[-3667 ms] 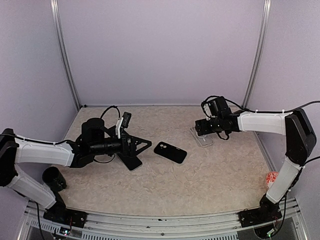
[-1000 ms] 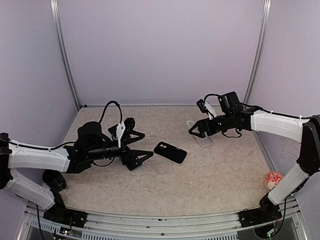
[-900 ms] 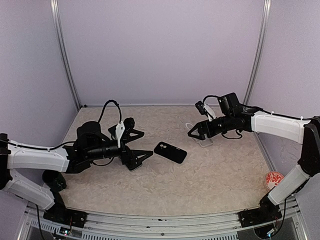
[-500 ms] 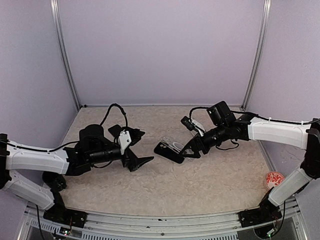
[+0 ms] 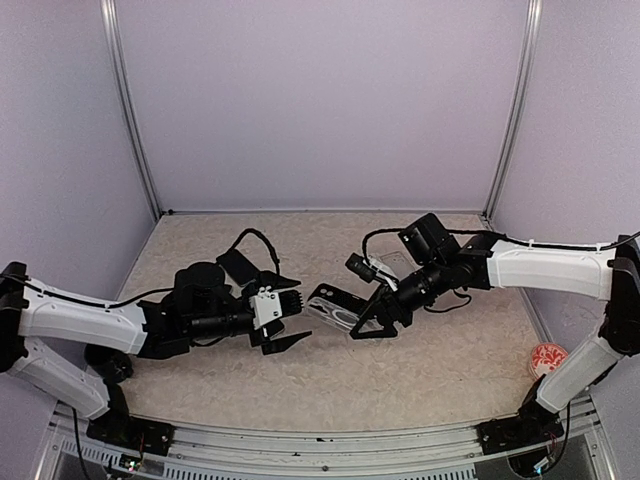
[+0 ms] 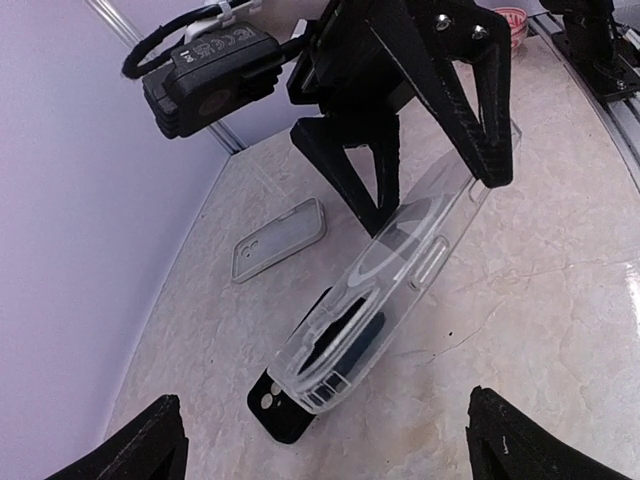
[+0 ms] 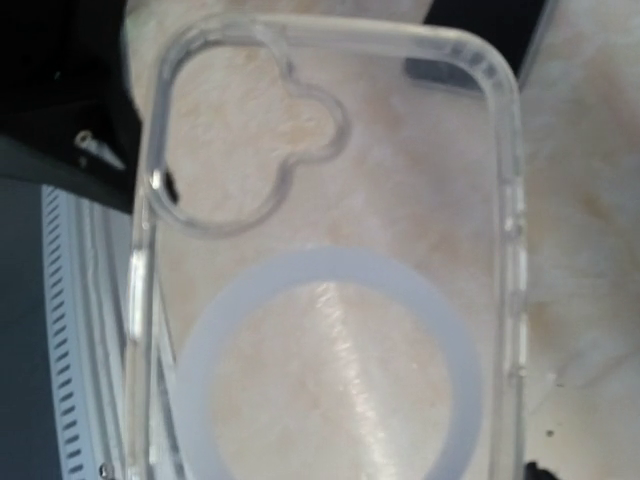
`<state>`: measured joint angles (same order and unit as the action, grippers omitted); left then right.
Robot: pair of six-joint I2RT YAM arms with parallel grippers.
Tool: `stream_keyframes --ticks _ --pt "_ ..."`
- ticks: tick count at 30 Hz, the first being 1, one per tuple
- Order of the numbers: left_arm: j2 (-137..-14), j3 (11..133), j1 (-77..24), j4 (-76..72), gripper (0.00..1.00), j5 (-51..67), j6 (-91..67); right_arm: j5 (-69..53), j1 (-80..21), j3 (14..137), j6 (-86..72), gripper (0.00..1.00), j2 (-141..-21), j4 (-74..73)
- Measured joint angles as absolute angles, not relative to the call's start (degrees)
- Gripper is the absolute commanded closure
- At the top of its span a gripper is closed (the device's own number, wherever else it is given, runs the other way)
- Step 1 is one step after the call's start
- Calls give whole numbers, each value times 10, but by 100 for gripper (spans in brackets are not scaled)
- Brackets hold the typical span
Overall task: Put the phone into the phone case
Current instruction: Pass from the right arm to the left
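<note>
The phone case, a thin transparent rectangular shell with rounded corners, a lobed camera cut-out and a white ring at its centre, was clamped edge to edge between the fingers of the right gripper. It hung tilted above the glossy black phone, which lay flat mid-table on the marbled beige table.

Some seconds before, the case lay flat at the far right. It had since been lifted and carried to the phone.

The left gripper stood released, jaws spread wide, facing both. The label on the right wrist's camera module could not be read.
</note>
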<state>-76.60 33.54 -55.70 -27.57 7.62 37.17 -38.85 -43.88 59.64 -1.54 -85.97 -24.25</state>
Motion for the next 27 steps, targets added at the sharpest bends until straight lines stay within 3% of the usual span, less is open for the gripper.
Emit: stream_keyframes --ticks 4,8,12,18,27 --pt "-773 339 -564 -274 15 69 382 -399 -459 601 1 30 -882 -248" --pt "-784 351 -569 -260 30 71 390 -406 -479 601 11 30 -894 -253" --pt "-788 357 -576 -239 33 78 395 -415 -482 601 15 30 -895 -252" --pt "-788 362 -583 -229 51 91 396 -426 -482 602 18 30 -895 -252" --pt "-802 379 -594 -202 70 105 396 -434 -482 610 20 29 -901 -250"
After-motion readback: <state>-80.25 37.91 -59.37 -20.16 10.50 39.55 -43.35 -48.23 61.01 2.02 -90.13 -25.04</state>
